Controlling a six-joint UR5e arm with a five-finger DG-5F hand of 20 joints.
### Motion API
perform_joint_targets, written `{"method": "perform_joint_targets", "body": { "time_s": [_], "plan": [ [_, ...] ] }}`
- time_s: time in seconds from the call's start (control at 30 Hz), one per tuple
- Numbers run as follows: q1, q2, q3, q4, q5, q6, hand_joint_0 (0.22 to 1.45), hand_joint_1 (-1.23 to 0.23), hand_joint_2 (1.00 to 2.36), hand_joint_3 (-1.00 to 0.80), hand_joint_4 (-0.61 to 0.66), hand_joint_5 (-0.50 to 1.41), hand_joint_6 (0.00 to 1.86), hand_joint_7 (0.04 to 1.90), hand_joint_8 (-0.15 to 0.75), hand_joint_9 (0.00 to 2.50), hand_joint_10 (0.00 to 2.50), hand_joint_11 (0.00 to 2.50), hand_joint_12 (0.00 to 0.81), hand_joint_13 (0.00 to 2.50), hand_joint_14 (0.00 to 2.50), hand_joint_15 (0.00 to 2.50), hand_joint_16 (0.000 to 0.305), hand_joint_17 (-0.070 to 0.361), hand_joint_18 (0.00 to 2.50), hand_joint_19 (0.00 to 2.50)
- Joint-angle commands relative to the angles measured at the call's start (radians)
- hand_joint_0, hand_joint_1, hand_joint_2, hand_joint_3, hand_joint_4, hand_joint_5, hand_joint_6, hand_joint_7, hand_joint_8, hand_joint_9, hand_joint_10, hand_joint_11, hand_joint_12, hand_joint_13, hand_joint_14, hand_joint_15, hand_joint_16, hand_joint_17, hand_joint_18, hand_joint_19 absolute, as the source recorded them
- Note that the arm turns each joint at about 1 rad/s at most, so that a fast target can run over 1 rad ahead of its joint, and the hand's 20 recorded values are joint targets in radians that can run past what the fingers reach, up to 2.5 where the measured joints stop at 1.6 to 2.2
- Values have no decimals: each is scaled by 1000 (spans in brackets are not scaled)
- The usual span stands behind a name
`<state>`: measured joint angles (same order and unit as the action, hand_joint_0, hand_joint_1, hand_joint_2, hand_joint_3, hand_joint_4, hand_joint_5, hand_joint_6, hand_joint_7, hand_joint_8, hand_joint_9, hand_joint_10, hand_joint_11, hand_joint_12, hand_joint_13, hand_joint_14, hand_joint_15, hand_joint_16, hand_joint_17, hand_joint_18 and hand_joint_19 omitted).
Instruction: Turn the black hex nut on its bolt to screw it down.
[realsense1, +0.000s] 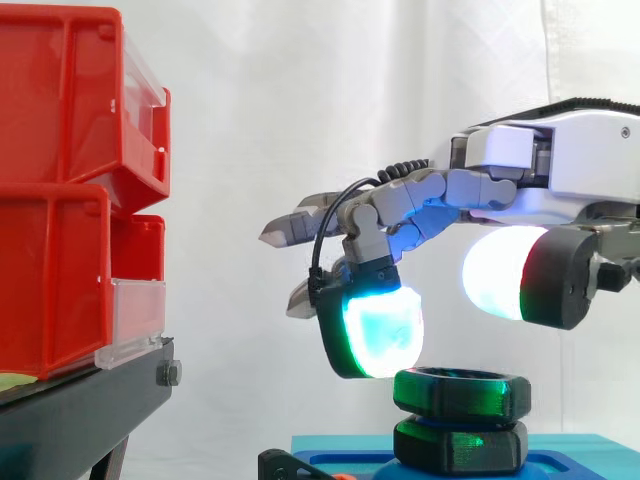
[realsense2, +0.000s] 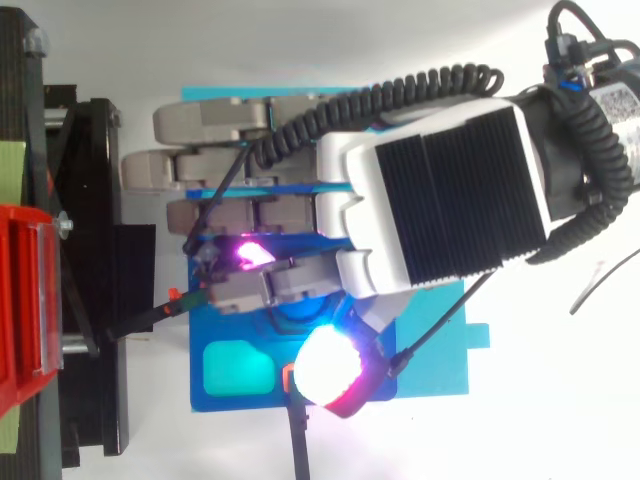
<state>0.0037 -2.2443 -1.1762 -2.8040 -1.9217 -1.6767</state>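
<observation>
A: Status?
B: Hand (realsense1: 560, 160) hovers over the nut (realsense1: 460, 392), which stands above the blue base (realsense1: 575, 450). Fingers (realsense1: 380, 330) are spread and hold nothing. One pad hangs just beside the nut's left edge.
A: Advice?
B: Probably lower, pinch opposite flats squarely, then twist level. A tilted grip could bind the thread.
</observation>
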Motion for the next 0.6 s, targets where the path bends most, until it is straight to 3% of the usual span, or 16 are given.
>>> {"method": "perform_joint_targets", "body": {
  "time_s": [0.0,0.03,0.07,0.2,0.33,0.57],
  "plan": [
    [-16,0,0,11,-25,0,495,-210,1000,-500,76,-10,502,1414,190,666,0,34,306,203,0,0,43,97,39,112],
    [-16,0,0,11,-25,0,495,-210,1000,-500,74,-11,503,1409,189,666,0,28,306,204,0,0,43,97,41,106],
    [-28,0,0,18,-40,0,496,-211,1000,-500,77,-13,503,1391,188,667,0,27,305,206,0,0,43,97,41,110],
    [-33,0,0,35,-62,3,495,-214,1000,-500,92,-23,504,1315,189,664,2,31,304,215,0,0,43,97,52,119],
    [-18,0,32,54,-80,14,495,-215,1000,-500,114,-35,505,1231,188,660,0,41,306,215,0,0,43,97,56,120],
    [30,0,38,52,-48,23,494,-212,1000,-500,127,-50,505,1118,190,650,1,36,308,214,0,0,44,98,54,126]
  ]
}}
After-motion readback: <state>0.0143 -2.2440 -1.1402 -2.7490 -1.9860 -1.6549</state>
